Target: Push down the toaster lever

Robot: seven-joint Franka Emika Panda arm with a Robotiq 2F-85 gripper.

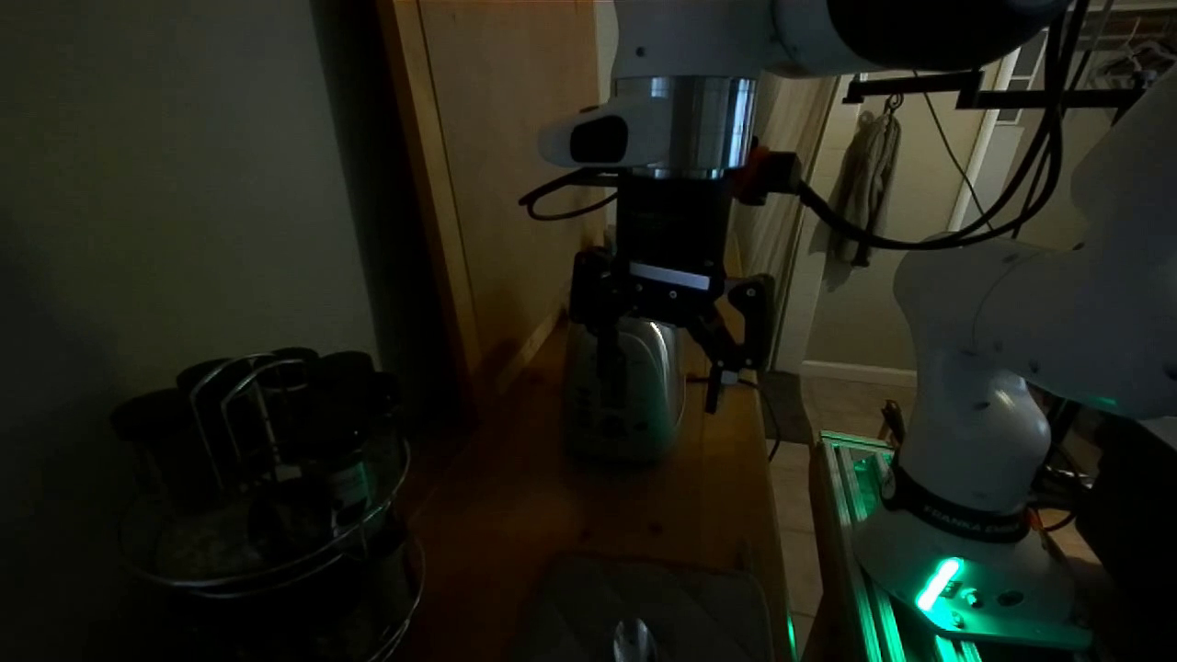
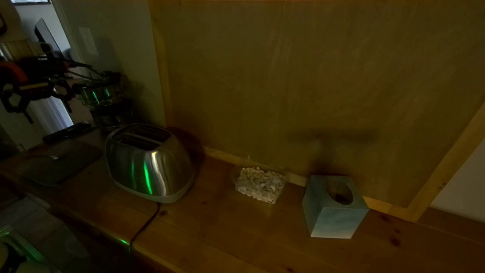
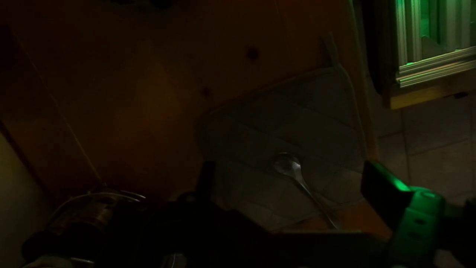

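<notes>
Although hampered by dim light, located the toaster (image 2: 151, 167) in both exterior views, upright on the wooden counter (image 2: 223, 229), with silver sides and a dark slotted top. Could not distinguish its lever in the shadow. Traced a dark cord (image 2: 147, 224) from the base of the toaster over the counter's edge. Observed the gripper (image 2: 49, 115) in mid-air beyond one end of the toaster, apart from it, and noted its fingers (image 3: 385, 190) spread wide in the wrist view. Found at that end of the toaster a grey quilted mat (image 3: 256, 115) bearing a metal spoon (image 3: 289, 166), with a wire rack (image 1: 221, 585) holding dark-lidded jars (image 1: 342, 395) toward the side away from the cord. Recorded a wood-framed panel (image 2: 303, 76) along that same side of the toaster. Identified, past the opposite end of the toaster, a clear-wrapped batch of small pale pieces (image 2: 260, 185) and, farther out, a pale blue box (image 2: 337, 223) with an oval opening. Registered, on the toaster's cord side and off the counter, the white robot arm (image 1: 984, 303), with a green light (image 1: 938, 584) at its foot.
</notes>
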